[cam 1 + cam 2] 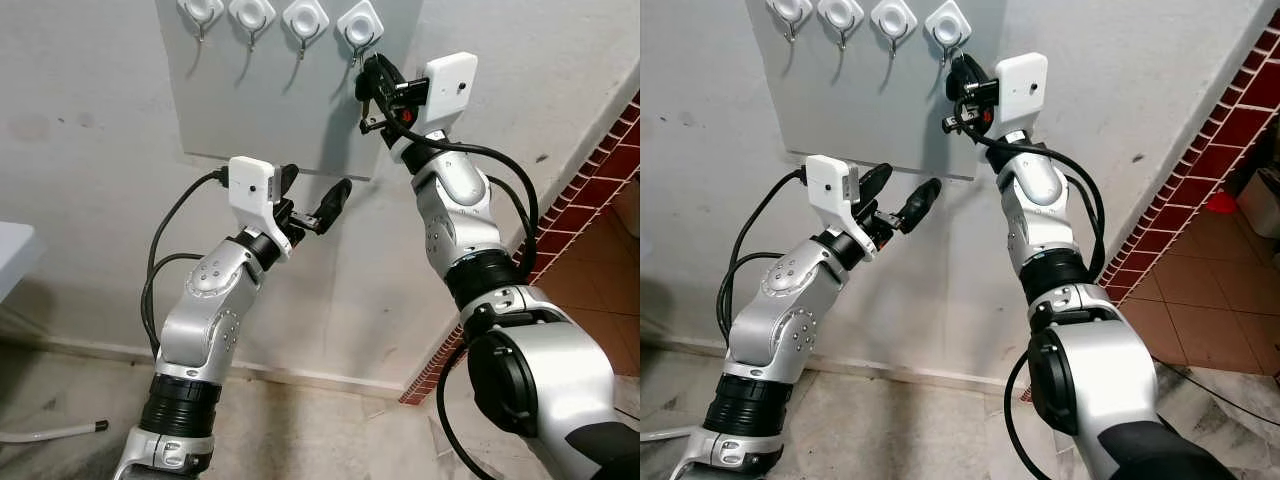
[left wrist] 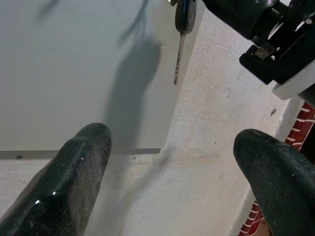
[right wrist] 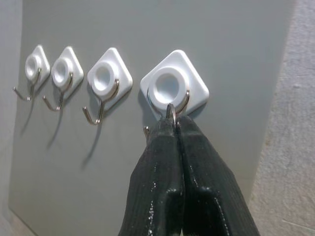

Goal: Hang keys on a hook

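Observation:
A grey panel [image 1: 270, 110] on the wall carries a row of several white hooks. My right gripper [image 3: 172, 123] is raised to the rightmost hook [image 3: 173, 84] and is shut on the keys' metal ring [image 3: 171, 111], which sits at the hook's wire. A black-headed key [image 2: 181, 44] dangles below that gripper against the panel. My left gripper [image 1: 312, 190] is open, held lower down near the panel's bottom edge, with nothing between its fingers [image 2: 74, 182].
The other three hooks [image 3: 104, 81] to the left are bare. A red brick wall [image 1: 600, 170] and tiled floor lie to the right. A white table corner [image 1: 10, 255] and a hose [image 1: 50, 432] on the floor are at the left.

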You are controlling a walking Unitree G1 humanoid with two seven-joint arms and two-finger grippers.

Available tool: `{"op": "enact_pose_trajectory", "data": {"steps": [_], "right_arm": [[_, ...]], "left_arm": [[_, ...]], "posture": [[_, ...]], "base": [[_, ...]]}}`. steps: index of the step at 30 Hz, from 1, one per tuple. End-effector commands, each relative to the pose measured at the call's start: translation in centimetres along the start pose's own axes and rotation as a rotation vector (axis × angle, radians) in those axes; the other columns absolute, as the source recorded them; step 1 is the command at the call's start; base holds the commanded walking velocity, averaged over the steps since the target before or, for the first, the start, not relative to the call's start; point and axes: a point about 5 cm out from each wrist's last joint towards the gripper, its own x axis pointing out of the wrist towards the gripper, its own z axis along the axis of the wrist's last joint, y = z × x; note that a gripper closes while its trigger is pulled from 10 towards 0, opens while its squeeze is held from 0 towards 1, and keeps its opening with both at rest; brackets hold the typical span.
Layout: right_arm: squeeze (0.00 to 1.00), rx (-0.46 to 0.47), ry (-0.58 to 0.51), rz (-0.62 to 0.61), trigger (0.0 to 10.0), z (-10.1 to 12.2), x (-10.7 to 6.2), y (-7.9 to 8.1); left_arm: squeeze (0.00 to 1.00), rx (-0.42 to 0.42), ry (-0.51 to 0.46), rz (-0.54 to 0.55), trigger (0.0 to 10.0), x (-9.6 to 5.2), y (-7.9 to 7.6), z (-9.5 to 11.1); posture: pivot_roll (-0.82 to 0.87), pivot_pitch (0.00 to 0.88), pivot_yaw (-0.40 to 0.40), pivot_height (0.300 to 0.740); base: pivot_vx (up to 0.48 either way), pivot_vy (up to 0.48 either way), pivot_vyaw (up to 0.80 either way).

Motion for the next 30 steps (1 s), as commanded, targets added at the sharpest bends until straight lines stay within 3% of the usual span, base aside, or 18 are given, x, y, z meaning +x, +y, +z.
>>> {"op": "enact_pose_trajectory", "data": {"steps": [1, 15, 30], "right_arm": [[0.0, -0.064, -0.03, 0.024, 10.0, 1.12, 0.71, -0.01], [0.0, -0.221, -0.008, 0.1, 10.0, 1.29, 0.96, 0.45], [0.0, -0.489, 0.057, 0.171, 10.0, 0.46, 0.63, 0.88]], "left_arm": [[0.0, -0.001, -0.011, -0.004, 10.0, 0.07, -0.27, 0.46], [0.0, -0.013, -0.01, 0.004, 10.0, -0.04, -0.33, 0.47], [0.0, -0.035, -0.012, 0.009, 10.0, -0.09, -0.33, 0.51]], "posture": [[0.01, 0.094, -0.092, 0.714], [0.01, 0.101, -0.097, 0.714], [0.01, 0.105, -0.098, 0.714]], "base": [[0.0, 0.0, 0.0], [0.0, 0.0, 0.0], [0.0, 0.0, 0.0]]}}
